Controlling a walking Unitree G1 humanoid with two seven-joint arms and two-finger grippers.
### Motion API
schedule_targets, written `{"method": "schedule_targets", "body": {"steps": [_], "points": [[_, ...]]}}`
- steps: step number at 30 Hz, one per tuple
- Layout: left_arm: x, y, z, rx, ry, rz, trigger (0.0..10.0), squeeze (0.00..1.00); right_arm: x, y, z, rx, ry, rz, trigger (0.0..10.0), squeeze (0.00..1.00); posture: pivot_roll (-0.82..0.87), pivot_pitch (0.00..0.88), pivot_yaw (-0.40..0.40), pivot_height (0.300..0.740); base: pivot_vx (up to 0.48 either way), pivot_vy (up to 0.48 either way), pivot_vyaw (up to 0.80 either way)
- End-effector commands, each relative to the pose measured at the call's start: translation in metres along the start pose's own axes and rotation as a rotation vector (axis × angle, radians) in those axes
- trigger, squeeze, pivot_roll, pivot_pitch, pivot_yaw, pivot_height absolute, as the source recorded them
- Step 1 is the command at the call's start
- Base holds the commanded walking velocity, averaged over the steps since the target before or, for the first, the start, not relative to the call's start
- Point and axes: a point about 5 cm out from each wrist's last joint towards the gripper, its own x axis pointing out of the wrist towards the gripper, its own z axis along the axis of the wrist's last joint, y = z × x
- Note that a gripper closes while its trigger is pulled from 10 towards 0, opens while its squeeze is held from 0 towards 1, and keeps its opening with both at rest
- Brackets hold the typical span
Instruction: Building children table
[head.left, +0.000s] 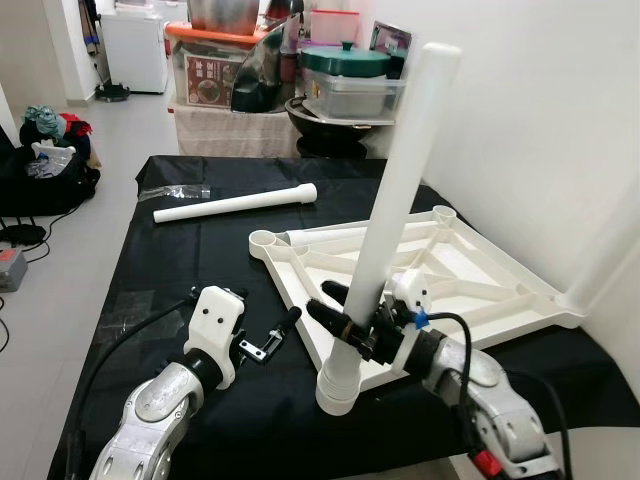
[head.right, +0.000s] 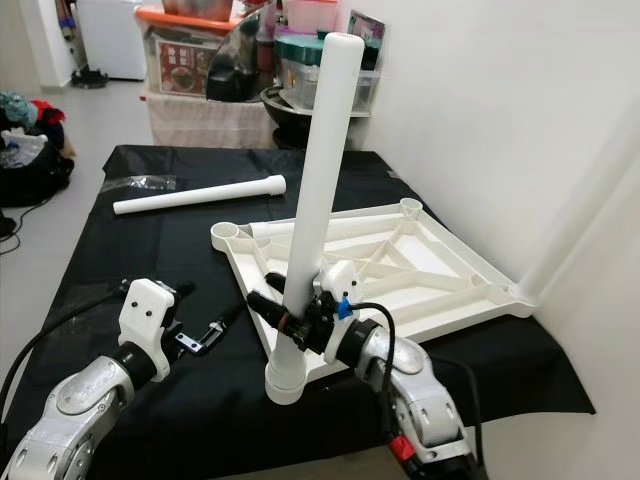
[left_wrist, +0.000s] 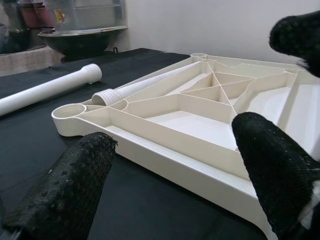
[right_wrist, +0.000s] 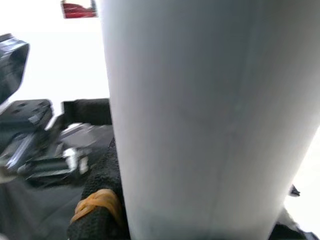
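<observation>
- Here, a white tabletop (head.left: 470, 275) was laid upside down on a black cloth (head.left: 180, 260), its ribbed underside facing up and round sockets seen at its corners.
- A white table leg (head.left: 385, 215) was held nearly upright by the right gripper (head.left: 345, 322), leaning slightly toward one o'clock; its flared foot end was set at the tabletop's nearest corner, at six o'clock of the panel.
- The right gripper's black fingers (right_wrist: 97, 205) were clenched around the lower part of that leg, as the right wrist view confirmed at close range.
- The left gripper (head.left: 275, 335) was held low over the cloth at about eight o'clock of the tabletop, just beside its near edge, its fingers (left_wrist: 65, 195) spread apart and nothing grasped between them.
- A second leg (head.left: 235, 205) was laid flat on the cloth at about ten o'clock of the tabletop, well apart from both grippers.
- A third leg (left_wrist: 145, 86) was seen lying inside the tabletop, along a rib near the far-left socket.
- Boxes and pots (head.left: 345, 70) were stacked at twelve o'clock, beyond the cloth.
</observation>
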Motion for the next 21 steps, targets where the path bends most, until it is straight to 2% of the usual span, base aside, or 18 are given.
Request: {"method": "schedule_targets", "body": {"steps": [1,3,5,6,7,8,10,13,16,17,18,19,21], "points": [[0.003,-0.003,0.0,-0.009,-0.012,-0.012,10.0,0.0,-0.019,-0.013,-0.046,0.07,0.236,-0.174,10.0,0.0,0.06,0.0,-0.1,0.74,0.0,0.0,0.0],[0.003,-0.003,0.0,-0.009,-0.012,-0.012,10.0,0.0,-0.019,-0.013,-0.046,0.07,0.236,-0.174,10.0,0.0,0.06,0.0,-0.1,0.74,0.0,0.0,0.0],[0.003,-0.001,0.0,-0.007,-0.011,-0.005,10.0,0.0,-0.025,-0.016,-0.052,0.084,0.277,-0.314,10.0,0.0,0.06,0.0,-0.105,0.74,0.0,0.0,0.0],[0.003,-0.001,0.0,-0.007,-0.011,-0.005,10.0,0.0,-0.025,-0.016,-0.052,0.084,0.277,-0.314,10.0,0.0,0.06,0.0,-0.105,0.74,0.0,0.0,0.0],[0.002,0.001,0.0,-0.006,-0.011,0.002,10.0,0.0,-0.029,-0.02,-0.056,0.095,0.307,-0.413,10.0,0.0,0.06,0.0,-0.105,0.74,0.0,0.0,0.0],[0.002,0.001,0.0,-0.006,-0.011,0.002,10.0,0.0,-0.029,-0.02,-0.056,0.095,0.307,-0.413,10.0,0.0,0.06,0.0,-0.105,0.74,0.0,0.0,0.0],[0.002,0.003,0.0,-0.004,-0.011,0.012,10.0,0.0,-0.035,-0.026,-0.058,0.068,0.347,-0.538,10.0,0.0,0.06,0.0,-0.103,0.74,0.0,0.0,0.0],[0.003,0.004,0.001,-0.004,-0.013,0.014,10.0,0.0,-0.036,-0.027,-0.055,0.052,0.367,-0.586,10.0,0.0,0.05,0.0,-0.102,0.74,0.0,0.0,0.0],[0.004,0.004,0.001,-0.003,-0.014,0.014,10.0,0.0,-0.037,-0.029,-0.053,0.069,0.374,-0.651,10.0,0.0,0.05,0.0,-0.102,0.74,0.0,0.0,0.0],[0.004,0.004,0.001,-0.002,-0.015,0.015,10.0,0.0,-0.038,-0.033,-0.052,0.099,0.362,-0.723,10.0,0.0,0.06,0.0,-0.104,0.74,0.0,0.0,0.0],[0.004,0.004,0.001,-0.002,-0.015,0.015,10.0,0.0,-0.038,-0.033,-0.052,0.099,0.362,-0.723,10.0,0.0,0.06,0.0,-0.104,0.74,0.0,0.0,0.0],[0.005,0.005,0.001,-0.002,-0.017,0.019,10.0,0.0,-0.042,-0.041,-0.051,0.127,0.352,-0.834,10.0,0.0,0.06,0.0,-0.106,0.74,0.0,0.0,0.0],[0.005,0.005,0.001,-0.002,-0.017,0.021,10.0,0.0,-0.043,-0.043,-0.051,0.131,0.351,-0.866,10.0,0.0,0.06,0.0,-0.106,0.74,0.0,0.0,0.0]]}}
